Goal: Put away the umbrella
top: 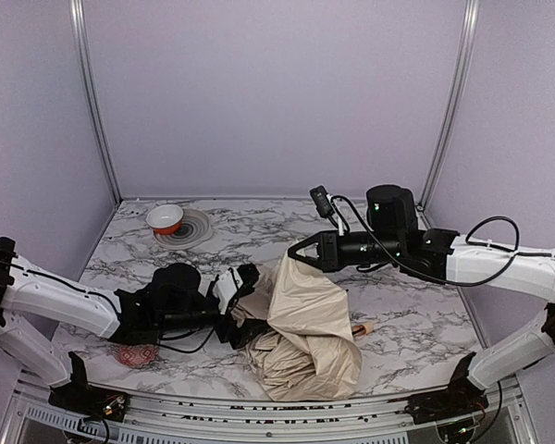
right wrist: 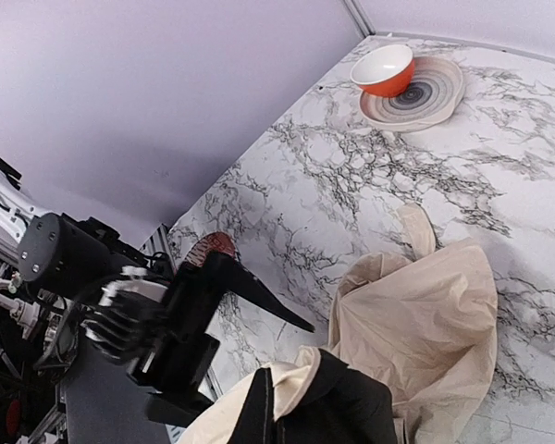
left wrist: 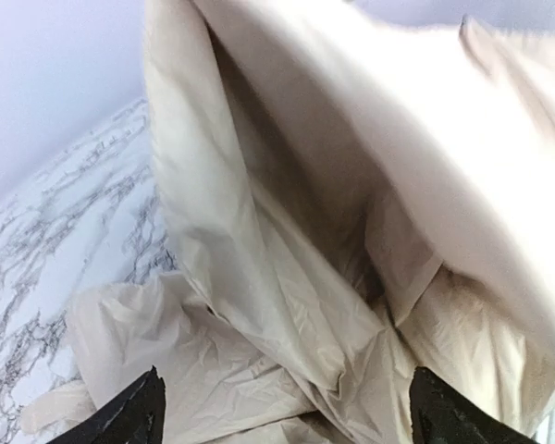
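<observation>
Lilac walls (top: 277, 92) and two slim metal posts (top: 91, 102) close in a table (top: 416, 314) whose top is glossy white marble veined with grey. Near its front edge, in the middle, lies the umbrella (top: 305, 333), a soft, crumpled heap of cream-beige fabric, matte and full of creases. One fold of it is drawn up into a peak. The right gripper (top: 298, 252), black and pointed, is clamped on that peak, its fingers closed on the thin cloth. A small reddish-brown handle (top: 363, 329) pokes out on the marble at the heap's right side. The left gripper (top: 243, 305) sits just beside the heap's left edge with its jaws spread wide. From its own camera the two black fingertips (left wrist: 129, 416) stand far apart at the bottom, and the fabric fills the view ahead of them. I cannot tell whether they touch it. Under the left arm, near the front left of the table, a red patterned ball (top: 137, 354) is partly hidden by the arm. At the back left, well apart from the umbrella, a round plate (top: 199, 233) with grey concentric rings holds a small orange bowl (top: 166, 227), its smooth white inside showing.
</observation>
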Controlling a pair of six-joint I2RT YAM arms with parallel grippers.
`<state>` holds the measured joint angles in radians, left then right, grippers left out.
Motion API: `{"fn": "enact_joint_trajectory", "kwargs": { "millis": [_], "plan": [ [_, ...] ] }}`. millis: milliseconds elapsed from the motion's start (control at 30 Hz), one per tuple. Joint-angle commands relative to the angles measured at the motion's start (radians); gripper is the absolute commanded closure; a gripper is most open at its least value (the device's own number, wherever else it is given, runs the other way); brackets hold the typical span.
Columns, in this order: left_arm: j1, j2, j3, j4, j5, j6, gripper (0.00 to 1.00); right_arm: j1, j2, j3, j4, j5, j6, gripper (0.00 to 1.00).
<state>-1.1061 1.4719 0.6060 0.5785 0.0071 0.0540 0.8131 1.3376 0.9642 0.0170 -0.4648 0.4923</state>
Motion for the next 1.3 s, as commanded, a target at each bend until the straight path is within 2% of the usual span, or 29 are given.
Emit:
{"fn": "enact_joint_trajectory", "kwargs": {
  "millis": [0,67,167,300,467,500,567,633,700,767,800,833,900,967,1067,1167,1267],
  "plan": [
    [-0.002,-0.162,0.002,-0.034,0.080,0.056,0.02,-0.008,-0.024,-0.015,0.063,0.056,0.053,1.00],
    [-0.025,-0.187,0.041,-0.088,0.119,0.086,0.01,-0.011,-0.009,-0.007,0.069,0.055,0.062,1.00],
    [-0.065,-0.173,0.098,-0.135,0.069,0.119,0.02,-0.017,0.014,0.013,0.071,0.056,0.074,1.00],
    [-0.069,-0.093,0.177,-0.207,0.017,0.145,0.03,-0.020,0.026,0.025,0.080,0.074,0.085,1.00],
    [-0.069,-0.011,0.275,-0.267,0.027,0.192,0.06,-0.028,0.042,0.027,0.094,0.072,0.094,1.00],
    [-0.068,0.001,0.283,-0.267,0.012,0.197,0.11,-0.029,0.046,0.028,0.097,0.066,0.095,1.00],
    [-0.067,0.016,0.292,-0.268,-0.009,0.210,0.27,-0.035,0.054,0.028,0.095,0.050,0.095,1.00],
    [-0.065,0.018,0.296,-0.269,-0.011,0.222,0.48,-0.059,0.060,0.028,0.088,0.020,0.101,1.00],
    [-0.058,0.010,0.293,-0.269,-0.007,0.216,0.74,-0.105,0.061,0.024,0.089,-0.049,0.127,1.00],
    [-0.049,-0.002,0.287,-0.265,0.014,0.206,0.93,-0.146,0.061,0.026,0.080,-0.126,0.130,1.00],
    [-0.043,-0.009,0.284,-0.263,0.029,0.199,1.00,-0.163,0.062,0.044,0.031,-0.157,0.106,0.97],
    [-0.037,-0.012,0.281,-0.260,0.036,0.194,1.00,-0.177,0.065,0.063,-0.023,-0.173,0.071,0.92],
    [-0.027,-0.019,0.271,-0.254,0.053,0.183,1.00,-0.209,0.078,0.111,-0.160,-0.184,-0.043,0.74],
    [-0.021,-0.031,0.265,-0.250,0.066,0.169,1.00,-0.249,0.099,0.133,-0.287,-0.170,-0.131,0.63],
    [-0.017,-0.050,0.259,-0.244,0.074,0.153,1.00,-0.269,0.160,0.137,-0.465,-0.050,-0.240,0.58],
    [-0.016,-0.070,0.264,-0.241,0.072,0.123,1.00,-0.262,0.233,0.088,-0.453,-0.157,-0.260,0.52],
    [-0.015,-0.089,0.281,-0.240,0.090,0.100,1.00,-0.246,0.313,0.063,-0.431,-0.189,-0.299,0.51]
  ]
}}
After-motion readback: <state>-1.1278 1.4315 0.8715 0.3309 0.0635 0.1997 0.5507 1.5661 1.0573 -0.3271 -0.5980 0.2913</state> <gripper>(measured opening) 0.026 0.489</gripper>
